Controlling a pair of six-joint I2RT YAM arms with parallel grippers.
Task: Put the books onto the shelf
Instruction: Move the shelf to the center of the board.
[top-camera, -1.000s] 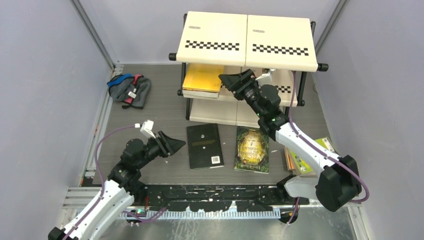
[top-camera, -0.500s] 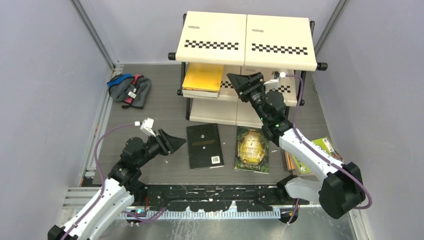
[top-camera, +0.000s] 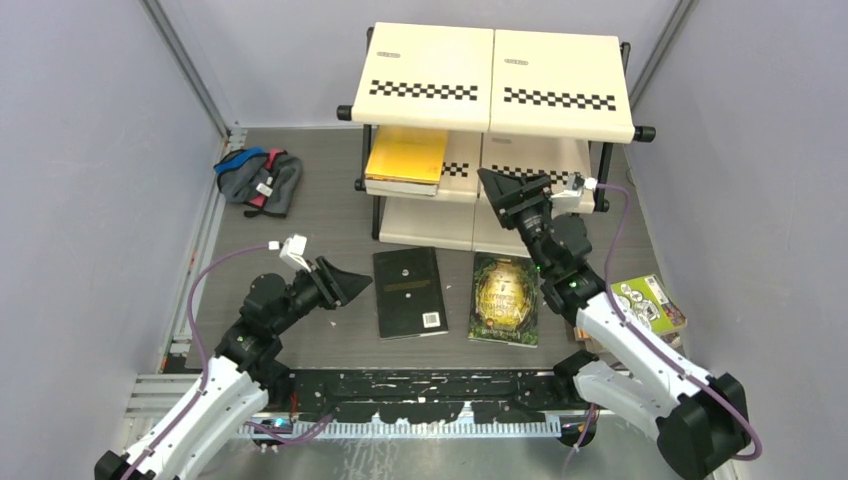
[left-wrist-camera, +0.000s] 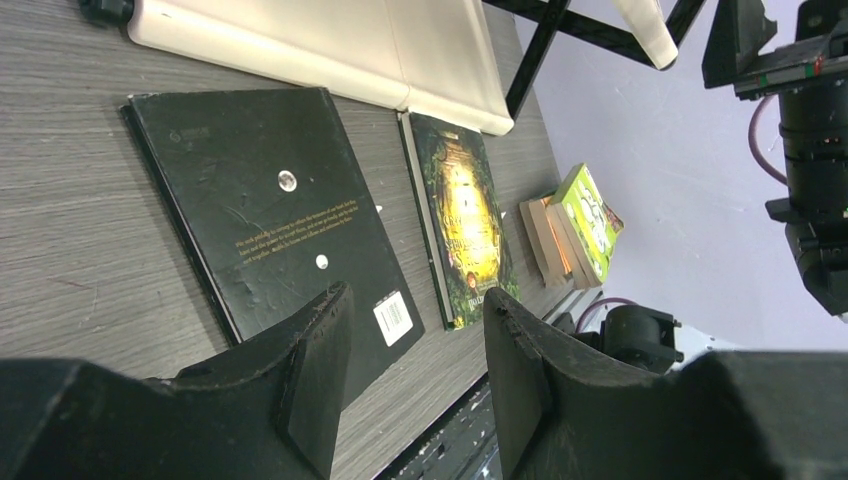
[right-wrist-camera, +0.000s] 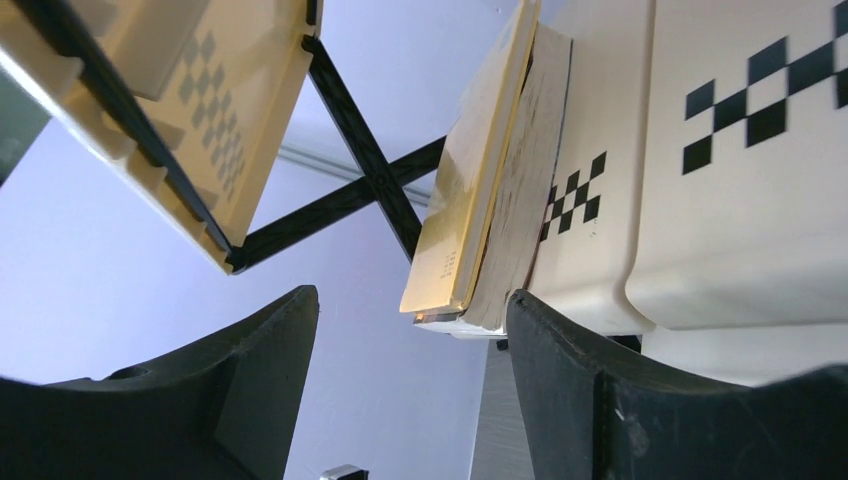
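The shelf (top-camera: 490, 85) stands at the back, with a yellow-backed book (top-camera: 405, 158) lying on its middle tier. On the table in front lie a black book (top-camera: 408, 290) and a dark green-gold book (top-camera: 504, 298). A lime green book (top-camera: 645, 303) tops a small stack at the right. My left gripper (top-camera: 358, 292) hovers open just left of the black book (left-wrist-camera: 270, 200), nothing between its fingers. My right gripper (top-camera: 492, 197) is open and empty in front of the shelf's middle tier, right of the yellow-backed book (right-wrist-camera: 480, 190).
A grey-blue cloth bundle (top-camera: 260, 180) lies at the back left near the wall. The shelf's lowest board (left-wrist-camera: 330, 40) sits just beyond the black book. Purple cables trail from both wrists.
My right arm has drawn back from the shelf, moving right and nearer, which uncovers the lime green book. The left gripper has barely shifted.
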